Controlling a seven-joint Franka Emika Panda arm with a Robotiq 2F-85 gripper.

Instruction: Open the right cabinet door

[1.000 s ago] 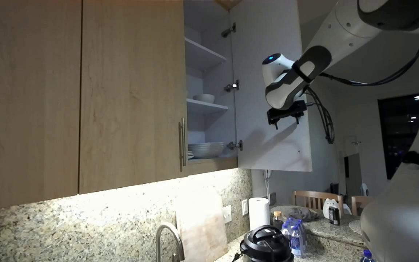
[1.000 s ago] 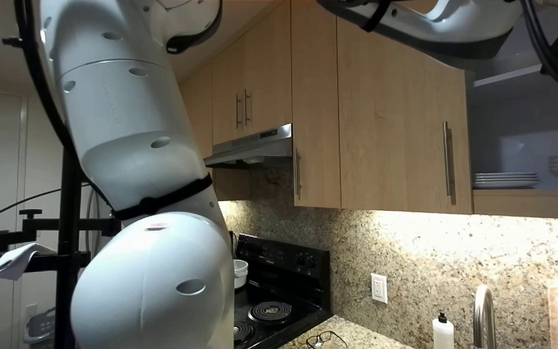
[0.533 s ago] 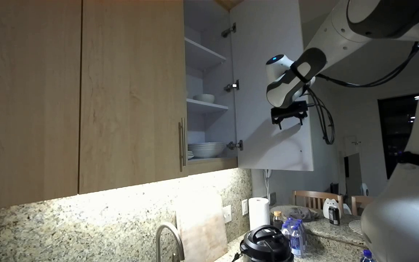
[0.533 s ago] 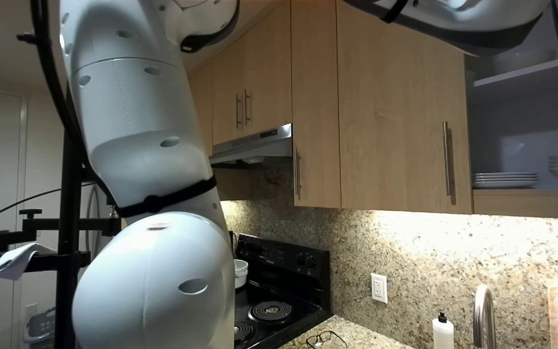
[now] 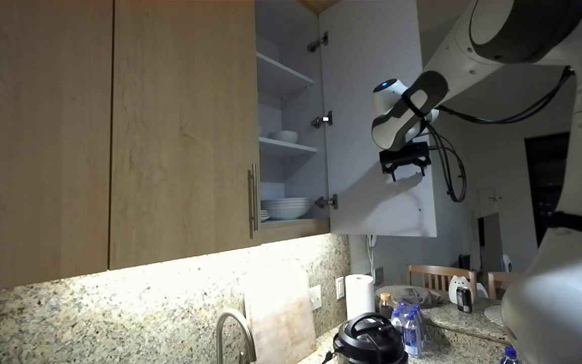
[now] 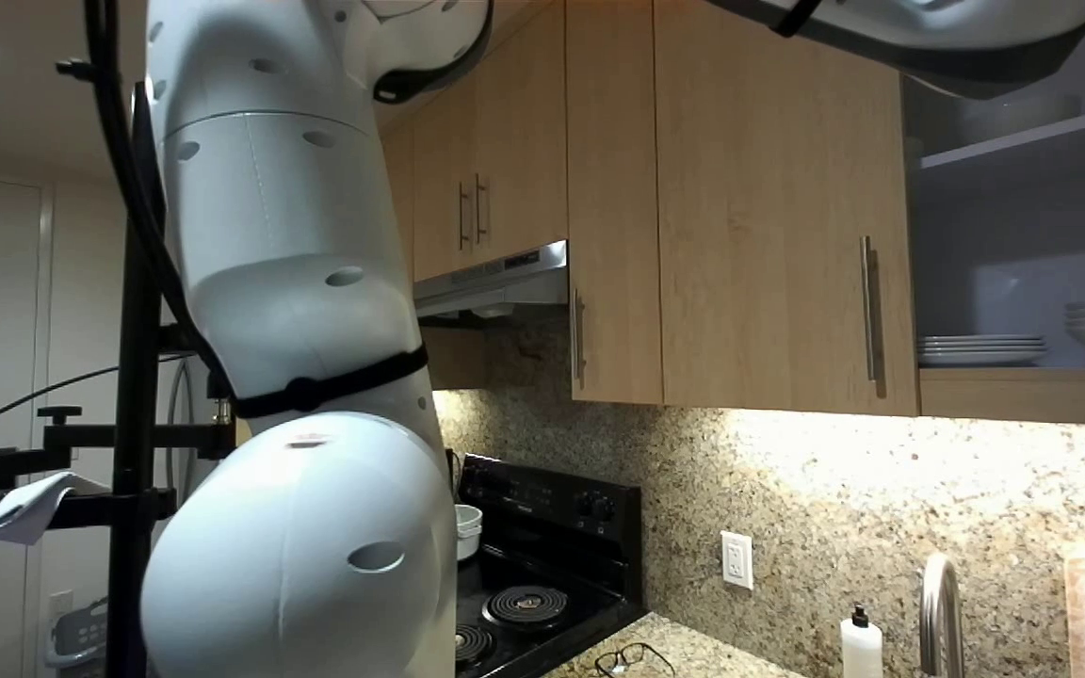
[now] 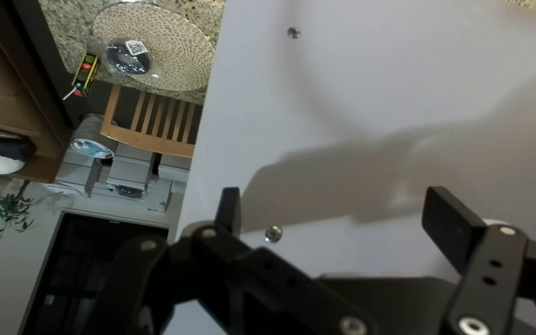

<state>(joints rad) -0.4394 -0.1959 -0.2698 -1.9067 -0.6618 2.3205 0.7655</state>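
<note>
White-backed right cabinet door (image 5: 367, 60) wide open — gripper (image 5: 408, 175) near, jaws apart.

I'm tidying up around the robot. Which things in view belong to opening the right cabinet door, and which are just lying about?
For the job: right cabinet door; gripper.
Just lying about: paper towels; water bottles; pressure cooker; can; pump bottle.

– What is shown of the claw (image 7: 335, 211)?

– Its fingers (image 7: 452, 228) are spread well apart before the right cabinet door (image 7: 365, 70), where two metal heads (image 7: 293, 33) are set and a broad shadow (image 7: 328, 186) is cast

– And past the door's edge?

– On the speckled counter (image 7: 69, 28) a round woven mat (image 7: 175, 49) is overlapped by a clear plastic packet (image 7: 129, 58); near them, a slatted wooden chair (image 7: 149, 140) is glimpsed
</note>
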